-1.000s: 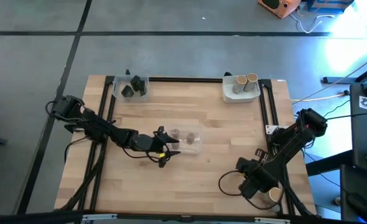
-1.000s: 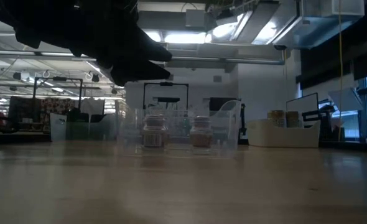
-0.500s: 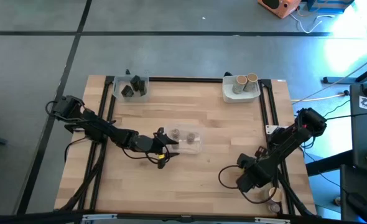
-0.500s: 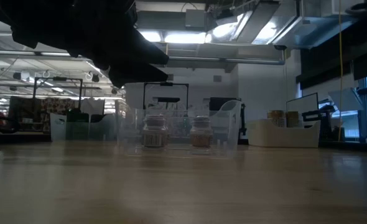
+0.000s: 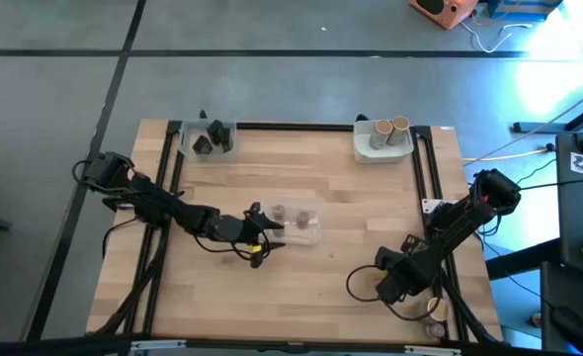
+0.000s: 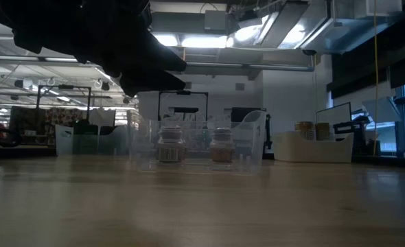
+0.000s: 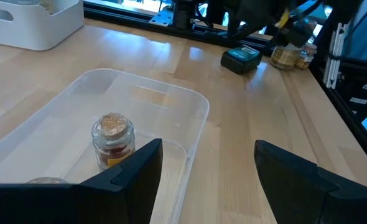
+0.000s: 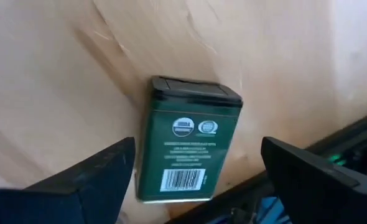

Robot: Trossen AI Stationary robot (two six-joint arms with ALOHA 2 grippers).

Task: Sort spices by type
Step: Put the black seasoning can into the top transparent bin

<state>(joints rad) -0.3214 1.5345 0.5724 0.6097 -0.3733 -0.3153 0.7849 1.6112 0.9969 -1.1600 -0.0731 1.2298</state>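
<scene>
A dark green spice tin (image 8: 186, 149) lies flat on the wood near the table's near right corner. My right gripper (image 8: 197, 146) points down over it, open, one finger on each long side, apart from it. My left gripper (image 5: 269, 235) hovers open at the left end of a clear tray (image 5: 296, 223) in the middle of the table. In that tray stand two small cork-topped jars (image 6: 169, 145) (image 6: 221, 145). One jar (image 7: 112, 140) shows just ahead of my left fingers.
A clear tray (image 5: 210, 138) with dark blocky spices sits at the far left. A white tray (image 5: 383, 140) with tan cylinders sits at the far right. More small containers (image 5: 435, 318) stand just inside the black frame at the near right corner.
My right gripper has come down and gone a little toward the table's left edge, and now stands over the green tin. My left gripper has kept still by the clear tray.
</scene>
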